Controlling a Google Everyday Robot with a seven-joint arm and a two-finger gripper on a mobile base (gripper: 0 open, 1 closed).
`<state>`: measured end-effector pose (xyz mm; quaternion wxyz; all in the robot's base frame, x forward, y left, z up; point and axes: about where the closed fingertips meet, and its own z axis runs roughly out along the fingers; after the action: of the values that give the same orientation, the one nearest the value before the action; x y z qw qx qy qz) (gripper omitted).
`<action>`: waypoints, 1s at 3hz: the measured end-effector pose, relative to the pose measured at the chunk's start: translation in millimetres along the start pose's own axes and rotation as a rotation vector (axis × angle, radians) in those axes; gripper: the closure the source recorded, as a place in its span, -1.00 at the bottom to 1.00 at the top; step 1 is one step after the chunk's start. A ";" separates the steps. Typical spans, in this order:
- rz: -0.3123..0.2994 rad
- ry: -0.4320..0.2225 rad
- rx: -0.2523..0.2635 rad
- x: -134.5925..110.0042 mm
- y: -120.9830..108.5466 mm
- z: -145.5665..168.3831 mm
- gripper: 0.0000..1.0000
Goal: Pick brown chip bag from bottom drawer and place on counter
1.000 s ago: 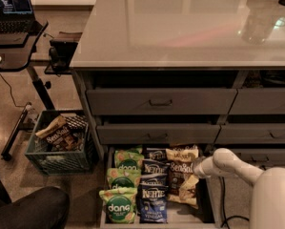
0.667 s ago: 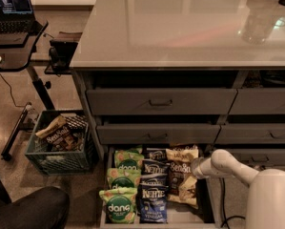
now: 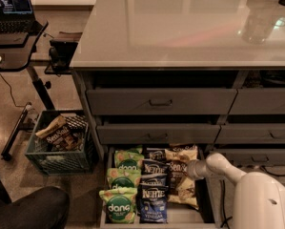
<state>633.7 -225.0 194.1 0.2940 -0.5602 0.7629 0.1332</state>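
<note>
Observe the brown chip bag [image 3: 179,189]: it lies flat in the right-hand column of the bottom drawer [image 3: 186,216], which stands pulled open at floor level. A second tan bag's top edge shows just behind it.

The gripper [image 3: 191,170] sits at the bag's upper right, over or against it; contact cannot be confirmed. You cannot tell how wide it stands or whether it has hold of anything. The white arm reaches in from the lower right.

Beside the bag, note the blue Kettle bags [image 3: 152,195] in the middle column and the green dang bags [image 3: 120,205] on the left.

The two drawers above [image 3: 161,102] are closed. The counter [image 3: 180,27] tops the cabinet, glossy grey. A green crate [image 3: 61,150] stands on the floor to the left, a black desk [image 3: 13,38] beyond it.
</note>
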 end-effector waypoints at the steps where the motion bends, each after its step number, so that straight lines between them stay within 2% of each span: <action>1: 0.010 -0.003 0.002 5.9 0.2 7.0 -1.00; 3: 0.010 -0.003 0.002 5.9 0.3 7.1 -0.15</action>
<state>634.4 -225.7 185.0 0.2951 -0.5557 0.7654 0.1349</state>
